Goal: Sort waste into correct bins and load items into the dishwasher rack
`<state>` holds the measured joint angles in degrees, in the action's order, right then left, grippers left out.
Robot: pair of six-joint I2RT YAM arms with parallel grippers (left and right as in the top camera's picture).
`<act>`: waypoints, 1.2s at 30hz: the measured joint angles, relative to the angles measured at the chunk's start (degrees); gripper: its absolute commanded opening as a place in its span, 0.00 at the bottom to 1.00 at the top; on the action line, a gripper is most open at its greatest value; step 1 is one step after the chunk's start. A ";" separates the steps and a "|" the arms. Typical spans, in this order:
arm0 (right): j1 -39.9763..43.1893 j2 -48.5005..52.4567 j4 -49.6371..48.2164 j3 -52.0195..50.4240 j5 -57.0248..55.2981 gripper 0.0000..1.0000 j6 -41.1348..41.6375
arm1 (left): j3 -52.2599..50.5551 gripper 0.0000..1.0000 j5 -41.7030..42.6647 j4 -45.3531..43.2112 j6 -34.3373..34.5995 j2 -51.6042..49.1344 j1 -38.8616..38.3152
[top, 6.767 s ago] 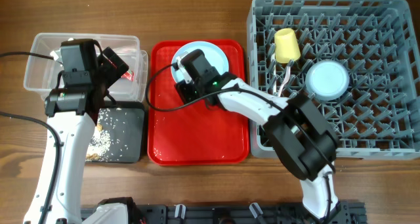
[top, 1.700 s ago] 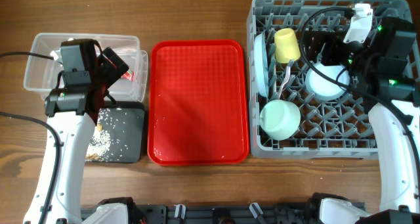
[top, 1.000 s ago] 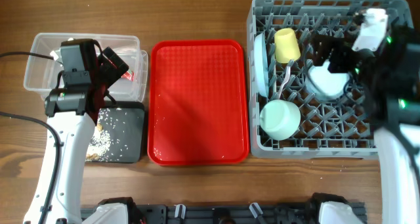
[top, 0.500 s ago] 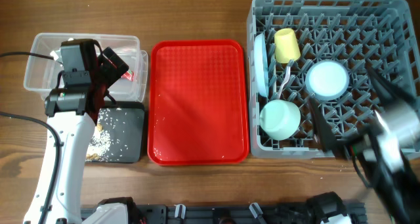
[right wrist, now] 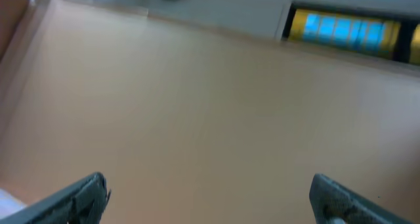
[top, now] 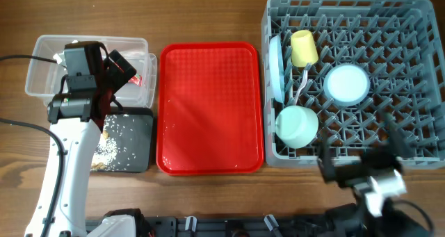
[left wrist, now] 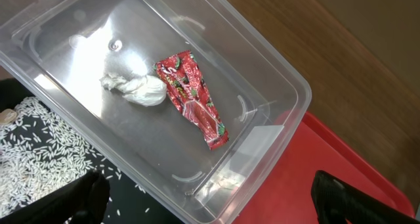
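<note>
- Left gripper (left wrist: 210,190), fingers spread wide and holding nothing, hangs over the clear tub (left wrist: 275,73) by the table's (top: 208,14) left rear corner. The red-and-white wrapper (left wrist: 193,99) and white tissue (left wrist: 138,89) lie inside, touching.
- Food scraps (top: 110,148) sit in the black tray (top: 138,143) toward the left front corner. The red serving tray (top: 208,112) at the centre is bare.
- The dishwasher rack (top: 417,14) along the right edge holds the light blue plates (top: 348,84), yellow cup (top: 303,48), pale green bowl (top: 297,124) and fork and spoon (top: 300,87).
- Right gripper (right wrist: 210,191), blurred above the front of the rack, shows its fingers apart and empty.
- Sorting and loading look complete; parking the arms appears to be what remains.
- Done well, the left arm should rise straight up before swinging, clear of the tub's wall.
- The right arm should keep off the rack's front wall, since a knock could tip the plate standing on edge.
</note>
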<state>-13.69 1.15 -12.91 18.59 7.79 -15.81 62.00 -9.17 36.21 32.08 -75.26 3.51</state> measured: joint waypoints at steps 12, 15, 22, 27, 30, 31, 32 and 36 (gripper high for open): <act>0.00 -0.04 -2.14 -16.90 0.31 1.00 0.11 | 0.00 1.00 0.00 0.00 0.00 0.00 0.00; 0.09 -0.04 2.32 -18.25 0.31 1.00 0.11 | 0.00 1.00 0.00 0.00 0.00 0.00 0.00; 1.62 -0.26 12.17 -18.23 0.31 1.00 -0.63 | 0.00 1.00 0.00 0.02 0.00 0.00 0.00; 4.24 -0.26 12.70 -18.23 -1.03 1.00 -0.04 | 0.00 1.00 0.00 0.00 0.00 0.00 0.00; 5.81 -0.26 12.44 -18.23 -5.60 1.00 5.33 | 0.00 1.00 0.00 0.02 0.00 0.00 0.00; 6.25 -0.26 11.93 -18.23 -8.04 1.00 7.89 | 0.00 1.00 0.00 0.02 0.00 0.00 0.00; 6.54 -0.26 11.37 -18.23 -10.16 1.00 9.94 | 0.00 1.00 0.00 0.00 0.00 0.00 0.00; 6.80 -0.26 10.91 -18.23 -17.18 1.00 15.58 | 0.00 1.00 0.00 0.02 0.00 0.00 0.00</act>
<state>-6.90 0.89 -2.00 0.36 -9.39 -0.23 62.00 -9.17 36.23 32.08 -75.26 3.51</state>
